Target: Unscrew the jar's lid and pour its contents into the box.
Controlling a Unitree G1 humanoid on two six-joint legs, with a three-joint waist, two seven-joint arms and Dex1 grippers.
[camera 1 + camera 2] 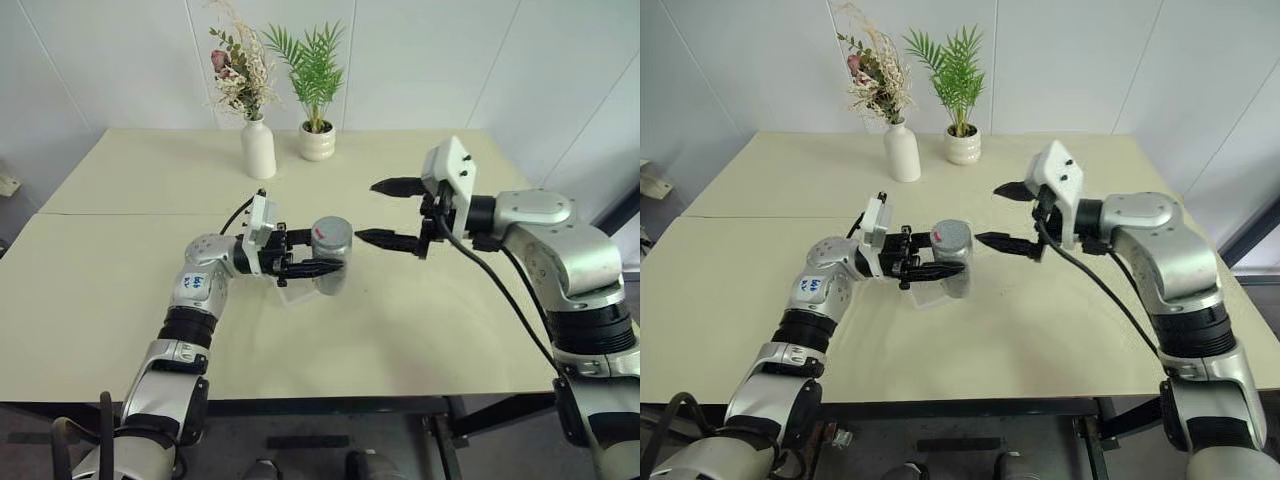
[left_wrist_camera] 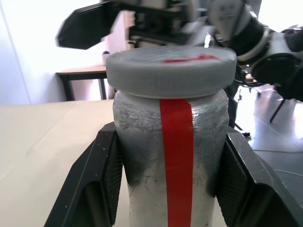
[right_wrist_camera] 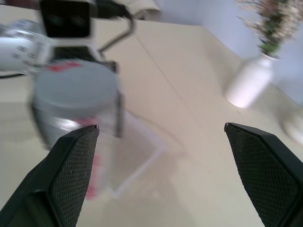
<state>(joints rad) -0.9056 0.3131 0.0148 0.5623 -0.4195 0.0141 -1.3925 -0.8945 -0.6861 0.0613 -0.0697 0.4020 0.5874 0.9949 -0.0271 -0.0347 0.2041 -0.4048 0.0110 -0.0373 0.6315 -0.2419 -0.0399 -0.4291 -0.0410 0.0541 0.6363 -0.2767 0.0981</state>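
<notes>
My left gripper (image 1: 318,252) is shut on the jar (image 1: 335,278), holding it upright a little above the table. The jar (image 2: 142,156) is silvery-grey with a red stripe, squeezed between the two black fingers (image 2: 94,179). The grey lid (image 1: 332,230) sits on the jar's top. My right gripper (image 1: 365,210) hangs open just right of the lid, its fingers spread wide and pointing at it without touching. The box (image 3: 137,156), a clear shallow tray, lies on the table beneath and beside the jar.
At the back of the beige table (image 1: 120,300) stand a white vase (image 1: 258,148) with dried flowers and a round white pot (image 1: 317,140) with a green plant. A seam crosses the tabletop behind the arms.
</notes>
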